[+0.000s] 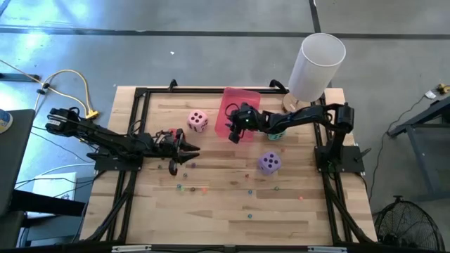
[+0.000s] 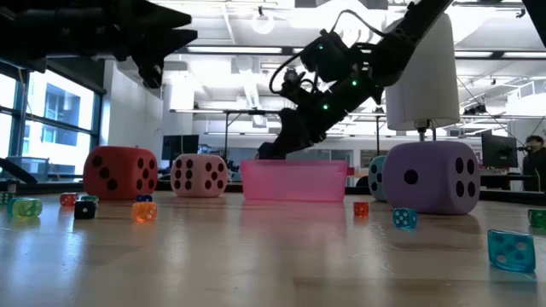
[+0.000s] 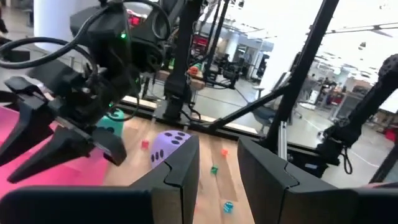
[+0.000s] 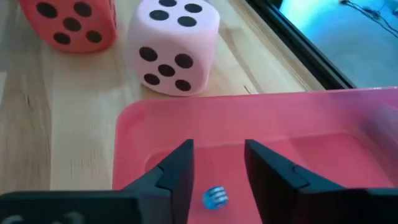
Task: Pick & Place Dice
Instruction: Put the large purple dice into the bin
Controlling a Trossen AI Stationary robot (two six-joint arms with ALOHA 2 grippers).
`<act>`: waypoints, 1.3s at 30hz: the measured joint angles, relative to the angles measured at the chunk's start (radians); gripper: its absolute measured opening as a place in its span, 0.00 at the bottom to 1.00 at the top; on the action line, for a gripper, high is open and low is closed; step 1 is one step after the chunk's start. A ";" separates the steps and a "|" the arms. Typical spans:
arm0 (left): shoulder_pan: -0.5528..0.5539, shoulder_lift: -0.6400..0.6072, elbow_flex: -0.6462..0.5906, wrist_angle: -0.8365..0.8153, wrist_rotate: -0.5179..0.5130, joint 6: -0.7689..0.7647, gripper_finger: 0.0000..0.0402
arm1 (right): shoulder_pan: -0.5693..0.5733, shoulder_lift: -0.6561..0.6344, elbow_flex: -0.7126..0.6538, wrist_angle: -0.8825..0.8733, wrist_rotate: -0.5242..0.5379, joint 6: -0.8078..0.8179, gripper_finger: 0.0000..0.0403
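Pink plastic forms the shallow tray point(image 4: 261, 124) at the far middle of the wooden table point(image 1: 232, 204), and the right gripper point(image 4: 217, 171) hangs low over its near corner with its two fingers parted and nothing pinched between them; a tiny blue bead-like die point(image 4: 215, 198) lies on the tray floor right under the gap. The pink die point(image 1: 197, 121) sits on the table just beside the tray, and the red die point(image 4: 68, 22) is next to it, partly under the left arm in the overhead view. The purple die point(image 1: 269, 163) rests apart on the right side of the table, near the right arm's base, and the teal die point(image 2: 376, 176) peeks out beside the tray under that arm. The left gripper point(image 1: 184, 151) hovers left of centre, fingers slightly apart and empty. Small coloured beads point(image 1: 204, 188) are scattered over the near boards. A tall white cylinder point(image 1: 316, 67) stands at the far right edge.
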 joint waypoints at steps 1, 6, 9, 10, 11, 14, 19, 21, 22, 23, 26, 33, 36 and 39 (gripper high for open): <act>0.001 0.000 0.000 0.000 -0.002 0.008 0.27 | 0.000 0.000 0.000 0.001 0.002 0.004 0.37; 0.002 0.000 0.000 0.003 -0.006 0.048 0.27 | 0.009 0.000 0.000 0.005 0.057 0.027 0.52; 0.010 0.000 0.000 0.003 -0.005 0.051 0.27 | 0.014 -0.021 -0.001 -0.003 0.127 0.099 0.61; 0.011 0.000 0.000 0.003 -0.006 0.051 0.27 | 0.014 -0.030 -0.001 -0.003 0.137 0.121 0.64; 0.014 0.000 0.000 0.003 -0.006 0.049 0.27 | 0.013 -0.038 0.000 -0.004 0.139 0.131 0.66; 0.018 0.000 0.000 0.003 -0.006 0.039 0.27 | 0.012 -0.067 -0.001 -0.036 0.141 0.126 0.72; 0.018 0.000 0.000 0.003 -0.006 0.041 0.27 | 0.031 -0.111 -0.001 -0.042 0.125 0.049 0.75; 0.018 0.000 0.000 0.003 -0.006 0.041 0.27 | 0.043 -0.112 0.000 -0.044 0.127 0.057 0.75; 0.018 0.000 0.000 0.003 -0.006 0.041 0.27 | 0.048 -0.111 0.000 -0.048 0.124 0.065 0.75; 0.018 0.000 0.000 0.003 -0.006 0.041 0.27 | 0.052 -0.110 -0.001 -0.049 0.122 0.071 0.75; 0.018 0.000 0.000 0.003 -0.006 0.041 0.27 | 0.064 -0.110 -0.001 -0.042 0.123 0.073 0.75; 0.018 0.000 0.000 0.003 -0.006 0.041 0.27 | 0.089 -0.110 -0.001 -0.032 0.131 0.033 0.74; 0.018 0.000 0.000 0.001 -0.006 0.041 0.27 | 0.102 -0.110 -0.001 -0.026 0.129 -0.003 0.75; 0.018 0.000 0.000 0.000 -0.006 0.041 0.27 | 0.115 -0.110 -0.001 -0.010 0.128 -0.005 0.80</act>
